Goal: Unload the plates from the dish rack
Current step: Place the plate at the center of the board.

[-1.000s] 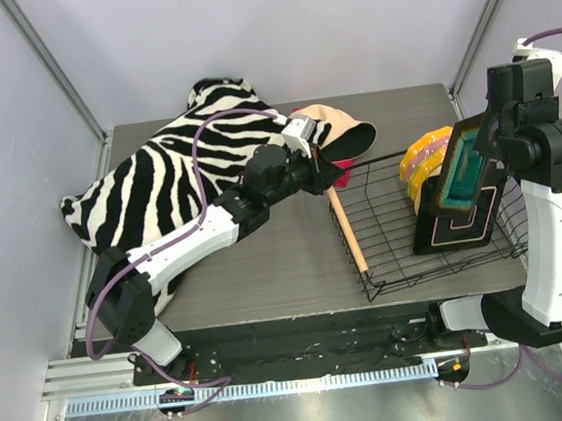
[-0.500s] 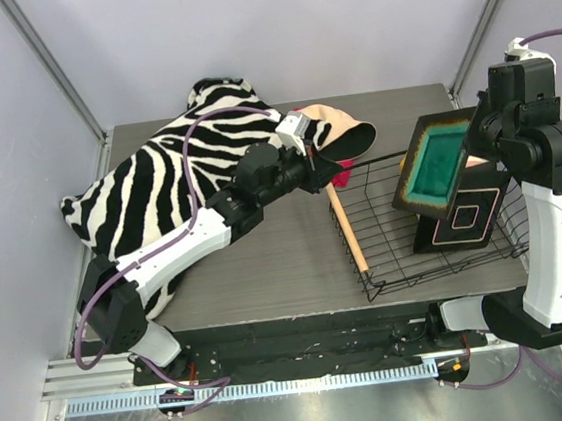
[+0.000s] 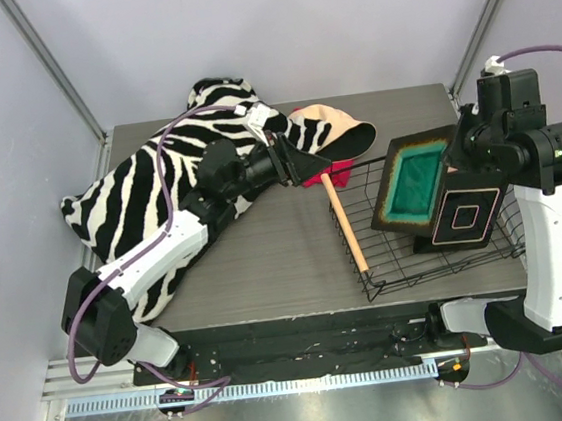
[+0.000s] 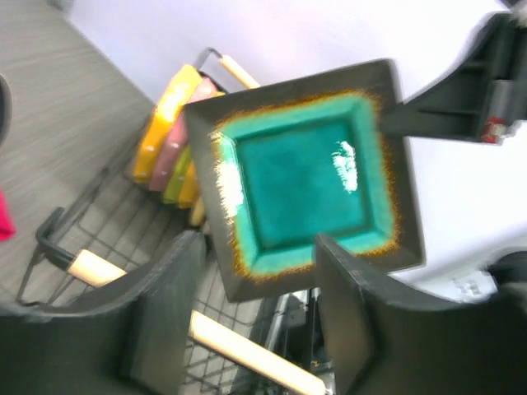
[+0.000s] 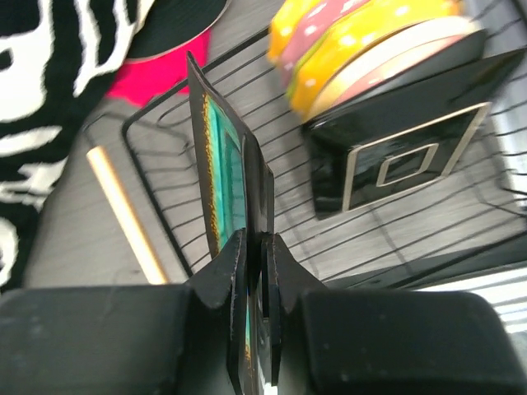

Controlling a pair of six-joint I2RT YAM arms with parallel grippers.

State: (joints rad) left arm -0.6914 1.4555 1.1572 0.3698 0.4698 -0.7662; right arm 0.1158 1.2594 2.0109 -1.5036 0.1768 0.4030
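1. The dish rack (image 3: 407,258) sits on the right side of the surface (image 3: 265,252), with one wooden handle (image 3: 346,226) along its left edge.
2. Inside the rack, a dark square plate (image 3: 468,216) with a pale square outline stands on edge. Behind it, round plates (image 5: 362,45) in orange, pink, yellow-green and cream stand on edge, pressed together.
3. The teal square plate (image 3: 413,194), dark at the rim, is clear of the wires. It hangs tilted over the rack's left half, its face turned up toward the top camera.
4. The right pincer (image 5: 254,245) is clamped on that plate's edge, one finger on each face. The right arm stands upright at the rack's right side, its wrist bent leftward.
5. The left arm stretches diagonally over a zebra-striped cloth (image 3: 148,184). The left pincer (image 3: 301,163) points toward the rack, near a peach hat (image 3: 327,125) and a pink item (image 3: 325,174). Its fingers stand apart with nothing between them.
6. From above, the round plates are hidden behind the held plate and the right arm. The left wrist view is blurred, and the round plates cannot be counted exactly.
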